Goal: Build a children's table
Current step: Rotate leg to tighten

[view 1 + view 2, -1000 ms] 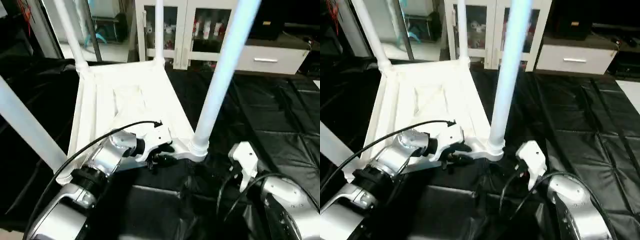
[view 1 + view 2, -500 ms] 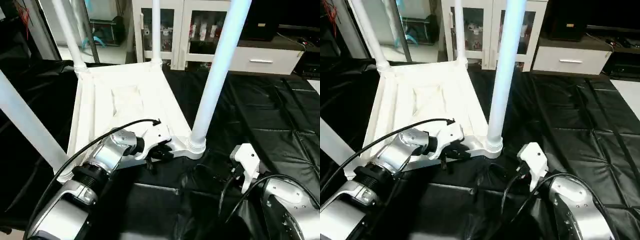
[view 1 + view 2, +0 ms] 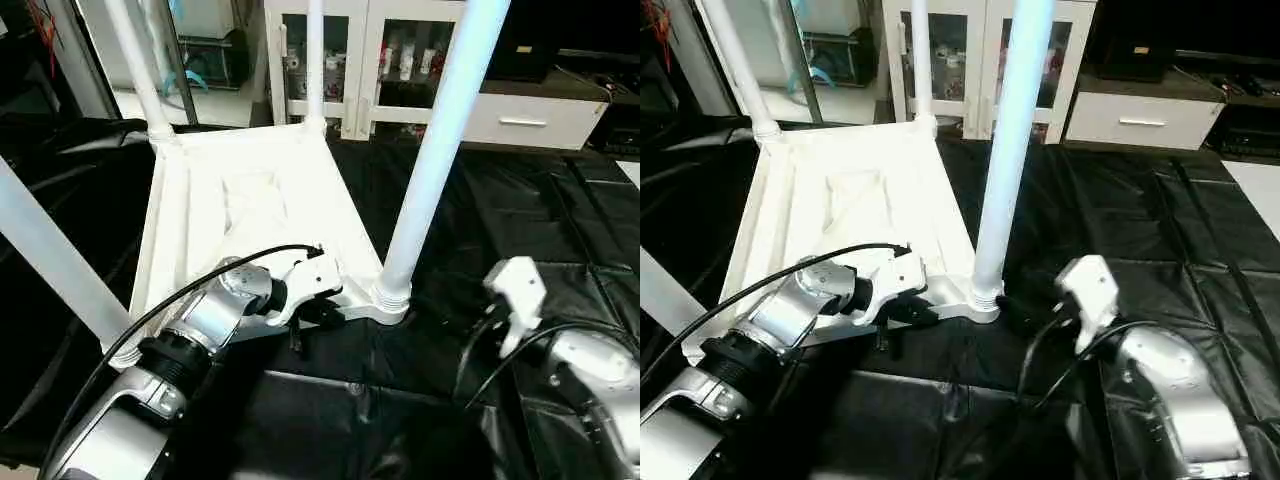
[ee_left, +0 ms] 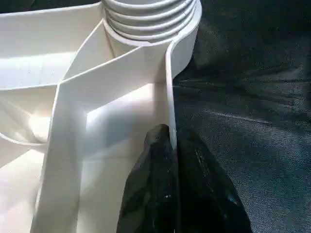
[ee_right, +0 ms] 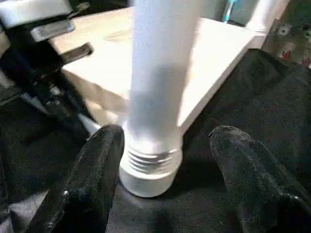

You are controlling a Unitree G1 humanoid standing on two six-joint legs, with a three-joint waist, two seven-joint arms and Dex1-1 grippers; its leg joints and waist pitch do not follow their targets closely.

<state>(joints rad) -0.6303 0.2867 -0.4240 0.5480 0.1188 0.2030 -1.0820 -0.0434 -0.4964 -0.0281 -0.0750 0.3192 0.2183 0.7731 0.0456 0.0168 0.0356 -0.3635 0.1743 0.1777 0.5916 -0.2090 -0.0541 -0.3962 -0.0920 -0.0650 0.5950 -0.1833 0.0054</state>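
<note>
The children's table lies upside down on the black mat, its ribbed white top (image 3: 250, 200) facing up. Four white legs stand in the corner sockets; the near-right leg (image 3: 435, 170) rises from its socket (image 3: 390, 297). My left gripper (image 4: 171, 138) is shut on the top's thin rim (image 4: 170, 87), just beside that socket. My right gripper (image 5: 167, 141) is open, its black fingers pointing at the leg's threaded base (image 5: 148, 162), apart from it. The other legs stand at the near left (image 3: 50, 250), far left (image 3: 135, 70) and far right (image 3: 315, 60).
A black quilted mat (image 3: 530, 220) covers the floor around the table. Behind it stand a white cabinet with glass doors (image 3: 400, 60) and a low white drawer unit (image 3: 530, 115). A cable (image 3: 200, 280) loops over my left forearm.
My right arm has risen and moved a little to the right, its fingers still short of the near-right leg. The left gripper has kept its hold on the rim.
</note>
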